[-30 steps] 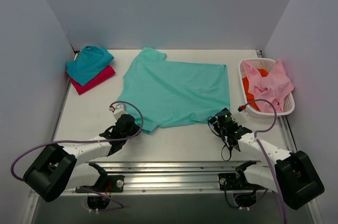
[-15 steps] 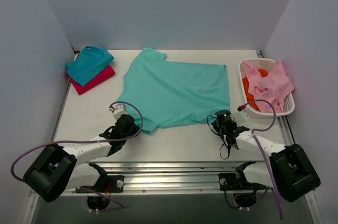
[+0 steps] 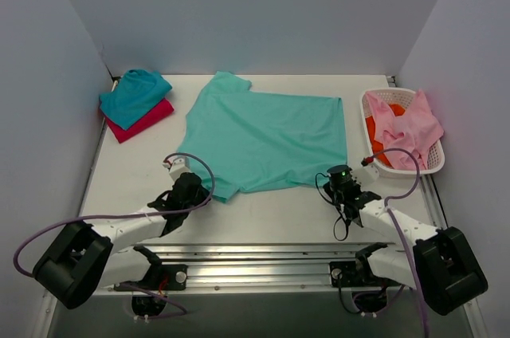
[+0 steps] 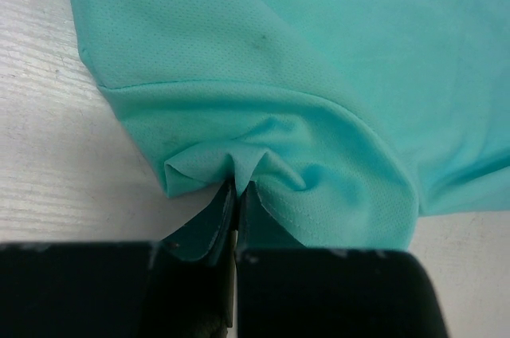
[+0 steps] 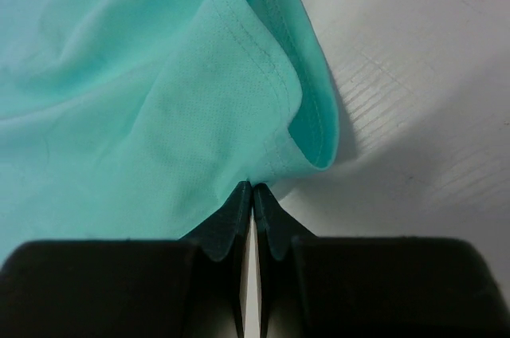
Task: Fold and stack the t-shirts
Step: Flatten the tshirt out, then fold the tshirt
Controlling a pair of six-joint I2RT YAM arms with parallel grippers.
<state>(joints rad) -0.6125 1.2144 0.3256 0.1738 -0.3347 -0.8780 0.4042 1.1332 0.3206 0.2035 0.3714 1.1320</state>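
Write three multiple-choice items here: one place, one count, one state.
1. Where is the white lattice basket?
A. at the table's right edge
B. by the left wall
C. between the arms
2. How many folded t-shirts are stacked at the far left?
A. one
B. two
C. four
3. What is the right gripper doing?
A. standing open
B. pinching the mint-green t-shirt's edge
C. closed on nothing
Answers: A, it stands at the far right; B, teal t-shirt on magenta-red t-shirt; B, jaws meet on the hem.
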